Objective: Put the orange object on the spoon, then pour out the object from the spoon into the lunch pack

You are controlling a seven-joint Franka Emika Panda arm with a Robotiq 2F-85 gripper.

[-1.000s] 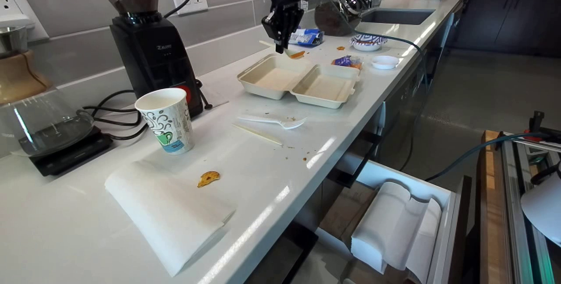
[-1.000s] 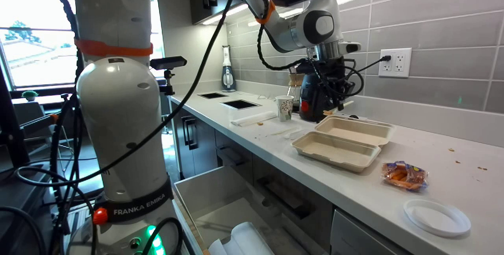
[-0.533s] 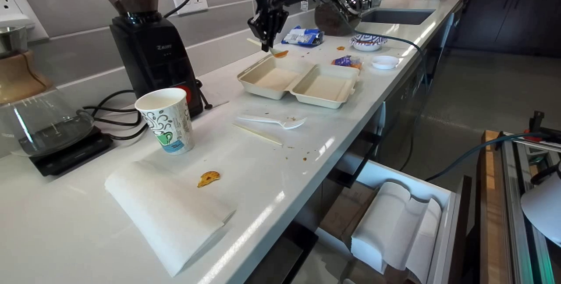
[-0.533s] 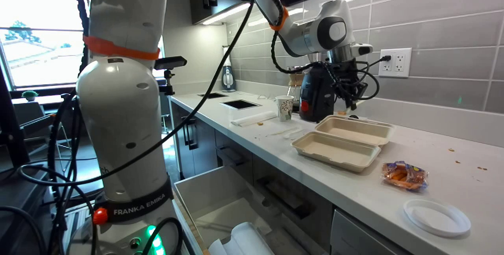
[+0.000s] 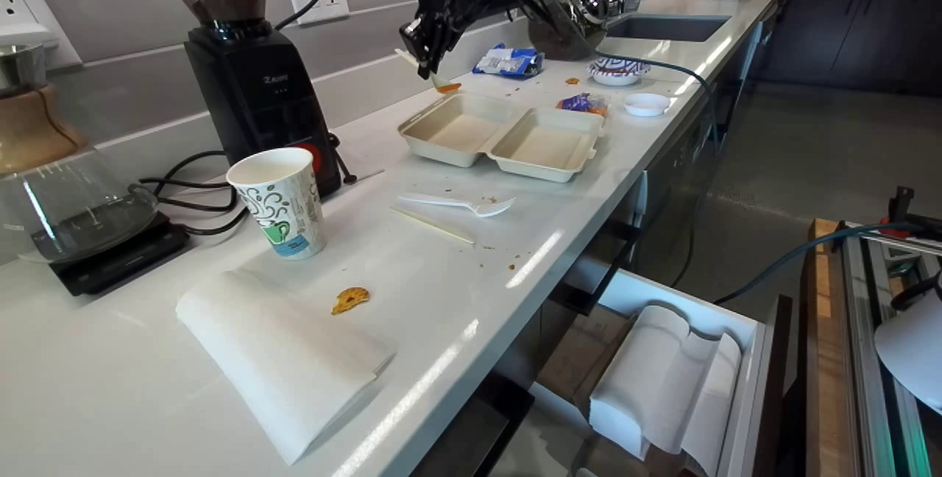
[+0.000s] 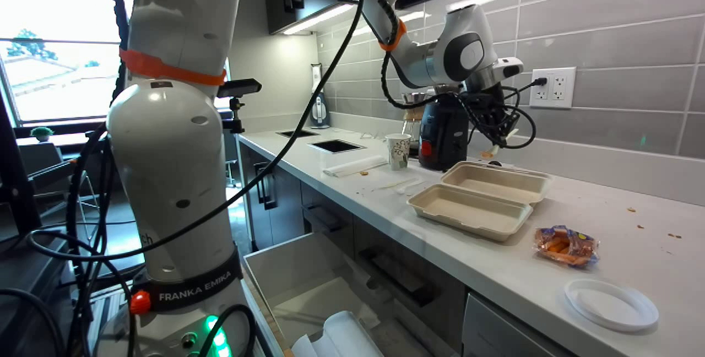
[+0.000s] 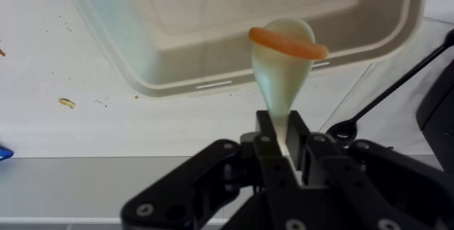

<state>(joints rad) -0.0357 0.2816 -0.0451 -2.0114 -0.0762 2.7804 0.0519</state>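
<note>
the orange object is held crosswise on the spoon, both ends overhanging; the spoon is pinched at its handle by the gripper, bowl end lower. the bowl should be centred over the lunch pack before more tilt is added; clearance can hardly be judged.

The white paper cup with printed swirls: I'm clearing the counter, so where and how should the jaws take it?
Probably by the rim of the white paper cup, from above, jaws straddling its wall on the side toward the front edge of the white counter. It stands upright with its open mouth up, and that side faces away from the black coffee grinder.
</note>
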